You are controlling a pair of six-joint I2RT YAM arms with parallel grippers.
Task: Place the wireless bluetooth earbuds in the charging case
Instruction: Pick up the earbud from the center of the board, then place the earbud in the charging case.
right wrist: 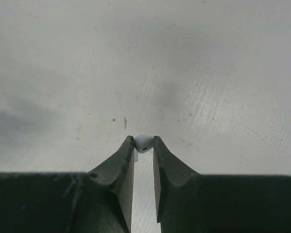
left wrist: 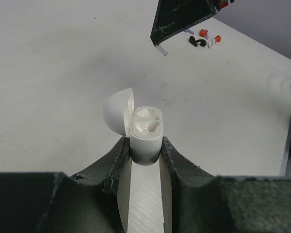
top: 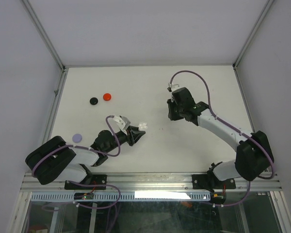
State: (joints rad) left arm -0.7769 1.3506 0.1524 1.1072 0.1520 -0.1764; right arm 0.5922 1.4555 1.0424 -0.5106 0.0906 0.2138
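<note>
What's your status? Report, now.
Left fingers shut on charging case, lid open. Right fingers shut on white earbud. Black disc, red disc well off the line between them.

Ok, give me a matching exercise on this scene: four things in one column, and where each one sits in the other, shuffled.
Things:
1. charging case
2. earbud
3. red disc
4. purple disc

Places:
A. right beside the black disc
B. pinched in the right claw
C. alone near the left edge of the table
D. held in the left claw, lid open

Pairs: 1-D, 2-B, 3-A, 4-C
</note>
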